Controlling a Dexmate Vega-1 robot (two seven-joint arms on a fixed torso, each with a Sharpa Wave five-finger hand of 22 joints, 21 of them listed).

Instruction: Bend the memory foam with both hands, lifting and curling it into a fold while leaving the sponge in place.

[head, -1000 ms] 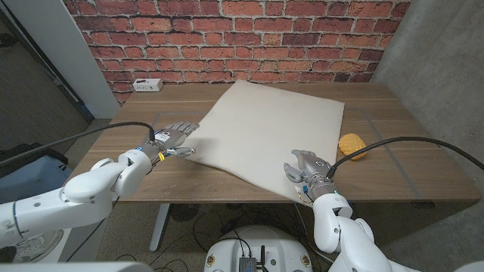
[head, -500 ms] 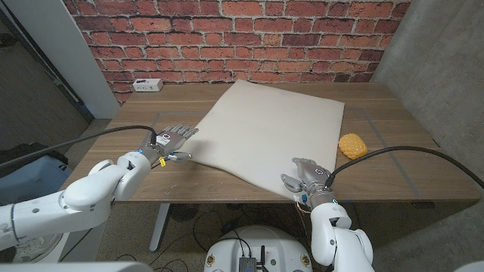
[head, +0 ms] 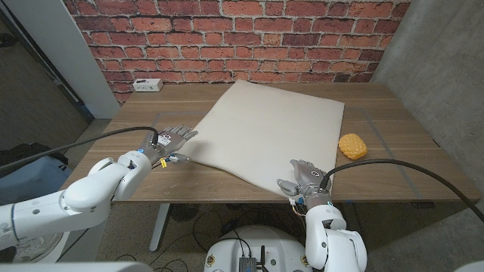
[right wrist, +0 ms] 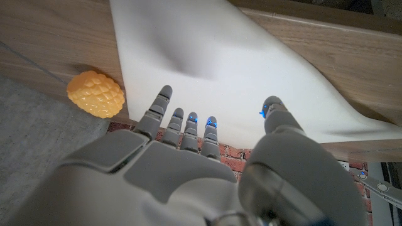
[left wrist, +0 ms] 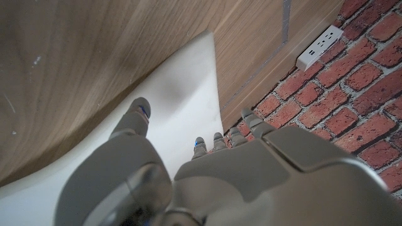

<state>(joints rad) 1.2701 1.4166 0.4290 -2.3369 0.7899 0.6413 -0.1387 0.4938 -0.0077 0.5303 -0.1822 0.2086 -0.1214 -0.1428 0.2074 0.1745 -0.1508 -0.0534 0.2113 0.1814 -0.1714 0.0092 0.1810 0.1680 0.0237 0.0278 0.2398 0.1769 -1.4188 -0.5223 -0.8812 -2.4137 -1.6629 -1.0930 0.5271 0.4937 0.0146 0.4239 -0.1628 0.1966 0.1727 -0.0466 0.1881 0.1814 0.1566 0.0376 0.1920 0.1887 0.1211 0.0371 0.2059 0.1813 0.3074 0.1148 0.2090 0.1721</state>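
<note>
Your foam sheet (head: pixel 271 134) lies flat on the wooden table (head: pixel 136 113), turned at an angle so one corner points toward the brick wall (head: pixel 227 38) and another toward the near edge. The yellow sponge (head: pixel 352 145) sits on the table just beside the sheet's right-hand edge, apart from both of your hands. Your left hand (head: pixel 171 142) is at the sheet's left corner with its fingers spread and holding nothing; in the left wrist view that hand (left wrist: pixel 188 182) has its fingertips (left wrist: pixel 139 108) reaching out over the pale sheet (left wrist: pixel 182 107), though you cannot tell whether they touch it. Your right hand (head: pixel 306 176) is at the sheet's near corner, close to the table's front edge, also spread with nothing in its grasp. In the right wrist view its fingers (right wrist: pixel 164 97) hang above the foam (right wrist: pixel 213 56), with the sponge (right wrist: pixel 95 93) off to one side. A white power strip (head: pixel 147 85) lies at the table's far left corner by the wall, and it also appears in the left wrist view (left wrist: pixel 321 45).
</note>
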